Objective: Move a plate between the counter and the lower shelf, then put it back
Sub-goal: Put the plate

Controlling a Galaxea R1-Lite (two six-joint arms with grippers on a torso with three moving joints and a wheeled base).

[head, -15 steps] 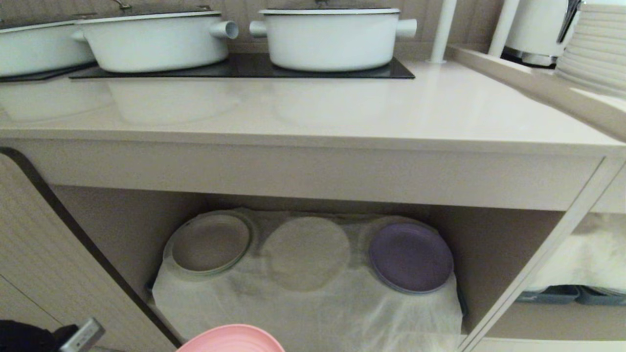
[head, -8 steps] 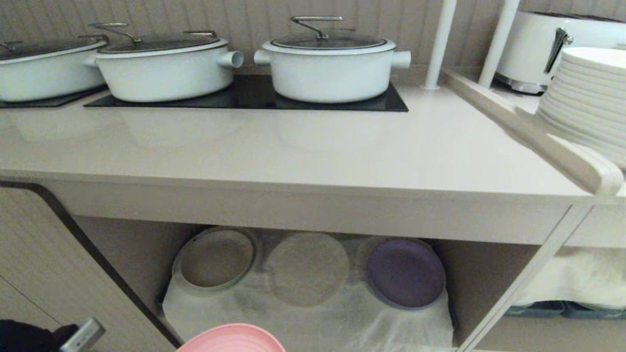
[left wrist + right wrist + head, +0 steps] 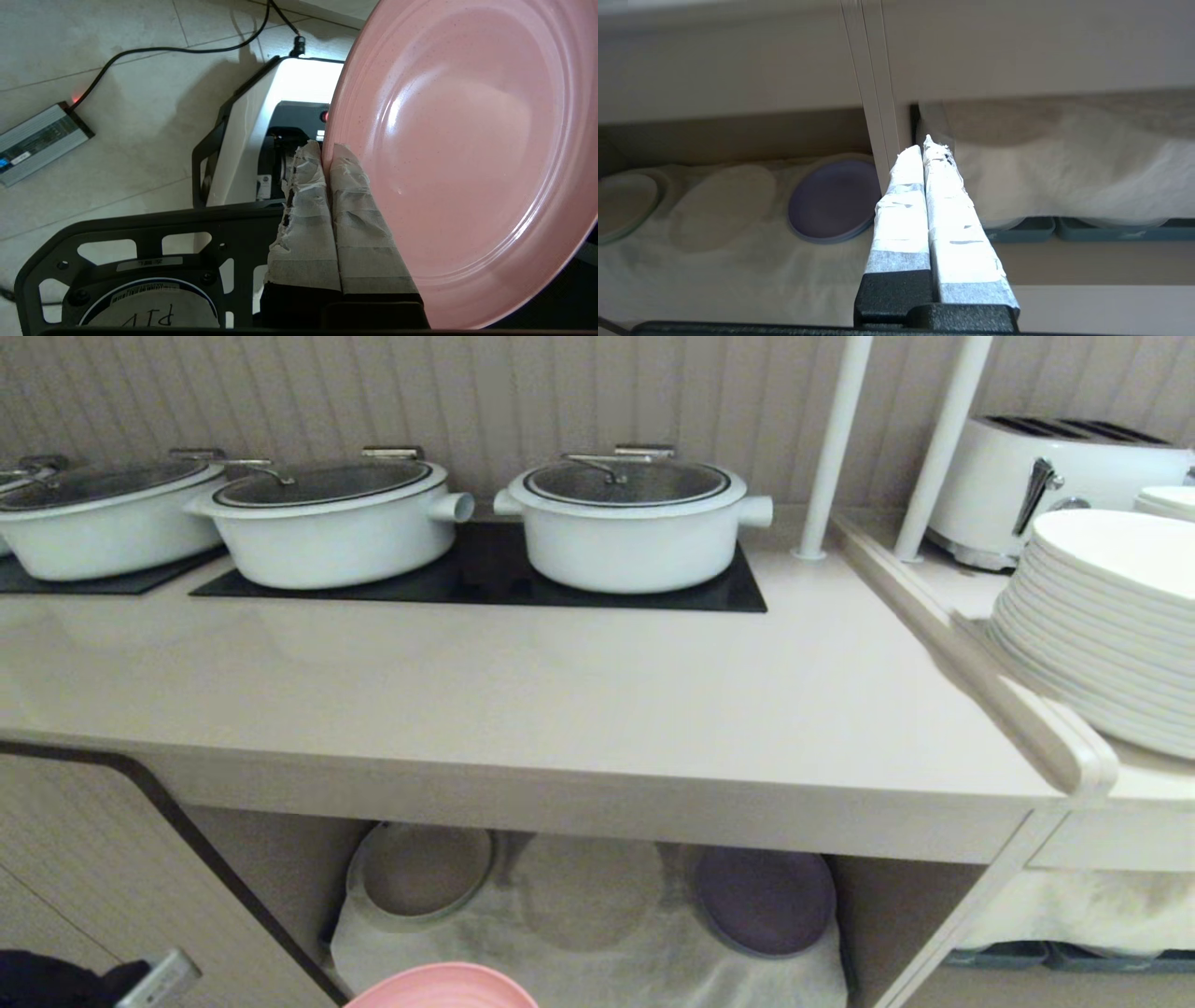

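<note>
The pink plate point(image 3: 467, 154) is held by its rim in my left gripper point(image 3: 327, 154), whose taped fingers are shut on its edge, low over the floor and my own base. In the head view only the plate's top edge point(image 3: 441, 989) shows at the bottom, in front of the lower shelf point(image 3: 653, 975) with its white cloth. The beige counter point(image 3: 560, 709) lies above, bare in front of the hob. My right gripper point(image 3: 927, 147) is shut and empty, parked before the post between the two cubbies.
On the shelf cloth lie a beige green-rimmed plate point(image 3: 420, 873), a cloth-covered disc point(image 3: 588, 891) and a purple plate point(image 3: 766, 901). White lidded pots point(image 3: 630, 527) stand on the black hob. A stack of white plates point(image 3: 1102, 616), a toaster point(image 3: 1046, 476) and two white poles point(image 3: 831, 448) are at the right.
The head camera has risen: the counter and pots have slid down the picture and less of the shelf shows. The pink plate stays at the bottom edge, still gripped.
</note>
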